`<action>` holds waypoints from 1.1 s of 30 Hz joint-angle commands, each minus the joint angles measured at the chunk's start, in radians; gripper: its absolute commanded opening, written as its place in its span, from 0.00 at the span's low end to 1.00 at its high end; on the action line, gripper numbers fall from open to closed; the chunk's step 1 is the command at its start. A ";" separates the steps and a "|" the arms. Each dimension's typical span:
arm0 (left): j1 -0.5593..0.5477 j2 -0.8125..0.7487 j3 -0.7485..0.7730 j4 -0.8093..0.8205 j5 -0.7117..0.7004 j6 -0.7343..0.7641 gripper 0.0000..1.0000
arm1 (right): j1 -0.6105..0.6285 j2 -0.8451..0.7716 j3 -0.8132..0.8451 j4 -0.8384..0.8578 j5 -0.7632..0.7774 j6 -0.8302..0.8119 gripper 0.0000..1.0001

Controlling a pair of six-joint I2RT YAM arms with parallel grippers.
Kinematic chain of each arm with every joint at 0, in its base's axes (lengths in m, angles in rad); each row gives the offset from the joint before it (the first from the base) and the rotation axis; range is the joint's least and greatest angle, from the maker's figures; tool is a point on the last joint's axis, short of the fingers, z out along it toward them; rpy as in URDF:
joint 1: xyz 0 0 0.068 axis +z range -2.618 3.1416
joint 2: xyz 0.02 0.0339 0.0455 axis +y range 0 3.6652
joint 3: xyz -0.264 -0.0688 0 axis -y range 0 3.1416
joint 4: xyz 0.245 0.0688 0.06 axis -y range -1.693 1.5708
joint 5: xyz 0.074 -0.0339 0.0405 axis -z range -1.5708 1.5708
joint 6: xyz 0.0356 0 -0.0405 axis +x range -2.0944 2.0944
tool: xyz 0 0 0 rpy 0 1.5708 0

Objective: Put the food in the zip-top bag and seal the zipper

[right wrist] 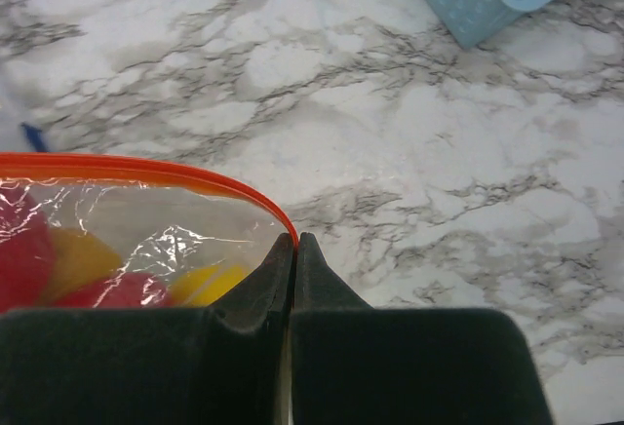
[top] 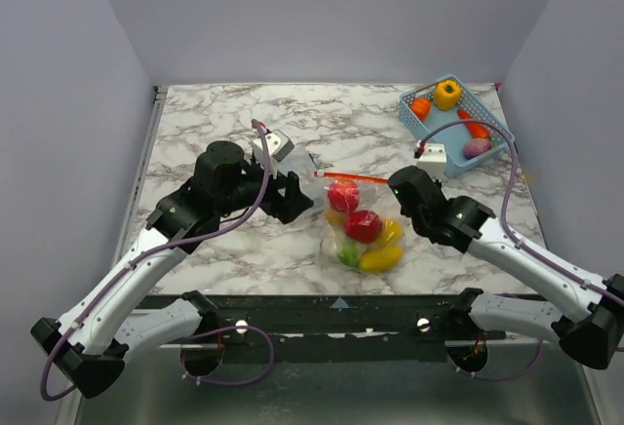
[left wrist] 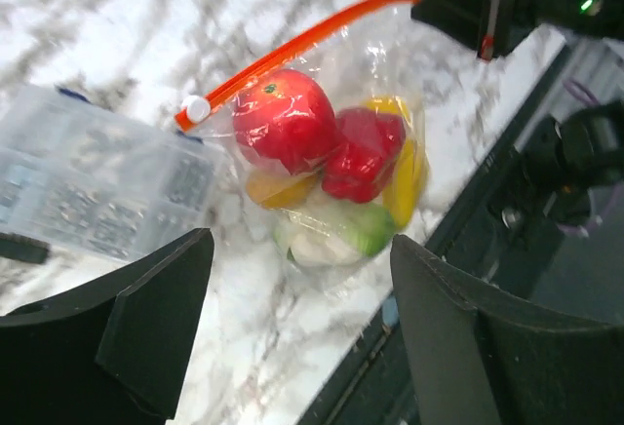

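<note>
Right pincer (right wrist: pixel 293 240) pinched shut on the thin red-orange zipper (right wrist: pixel 146 167), right at the strip's end, at the corner of the floppy clear plastic zip-top bag (right wrist: pixel 166 215) on the side toward the blue mesh basket (top: pixel 414 121). Left pincer (left wrist: pixel 302 250) spread wide and holding nothing, hovering off the bag's opposite side, clear of the plastic. Bag itself hanging from the right pincer above the white marble-patterned surface (top: pixel 224 113), with a small white slider (left wrist: pixel 197 108) at the strip's end nearest the left pincer; whether sealed along the full width, impossible to tell. Inside the bag, bunched together and touching, small glossy plastic toy food: round red tomato (left wrist: pixel 285 118) just under the slider end, second red piece (left wrist: pixel 363 152) pressed against it, yellow piece (left wrist: pixel 408 176) along the bag's edge on the right pincer's side, orange-yellow piece (left wrist: pixel 278 189) beneath the tomato, white-and-green piece (left wrist: pixel 336 235) at the bag's bottom. Rigid clear rectangular box (left wrist: pixel 97 186) just beside the bag at its slider corner, touching or not unclear. Well apart from the bag, beyond the right pincer, basket with more toys: yellow pepper (top: pixel 448 94), orange piece (top: pixel 420 107), red-orange piece (top: pixel 477 129), pink-purple piece (top: pixel 476 148).
</note>
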 commanded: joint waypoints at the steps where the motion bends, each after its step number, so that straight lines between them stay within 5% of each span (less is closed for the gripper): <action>1: 0.001 -0.040 0.019 0.144 -0.178 -0.024 0.77 | -0.143 0.095 0.014 -0.022 0.028 0.031 0.00; 8: 0.001 -0.107 -0.133 0.298 -0.294 0.034 0.77 | -0.323 0.167 -0.054 0.040 -0.054 0.019 0.05; 17: 0.002 -0.294 -0.239 0.358 -0.413 0.094 0.77 | -0.325 0.051 -0.003 -0.004 -0.132 0.000 0.58; 26: 0.002 -0.515 -0.263 0.418 -0.500 0.070 0.80 | -0.325 -0.289 0.154 0.003 -0.314 -0.199 0.81; 29: 0.002 -0.583 -0.222 0.384 -0.529 0.063 0.82 | -0.325 -0.442 0.157 0.070 -0.331 -0.249 0.98; 33: 0.002 -0.667 -0.171 0.344 -0.578 0.065 0.89 | -0.325 -0.614 0.121 0.163 -0.335 -0.285 1.00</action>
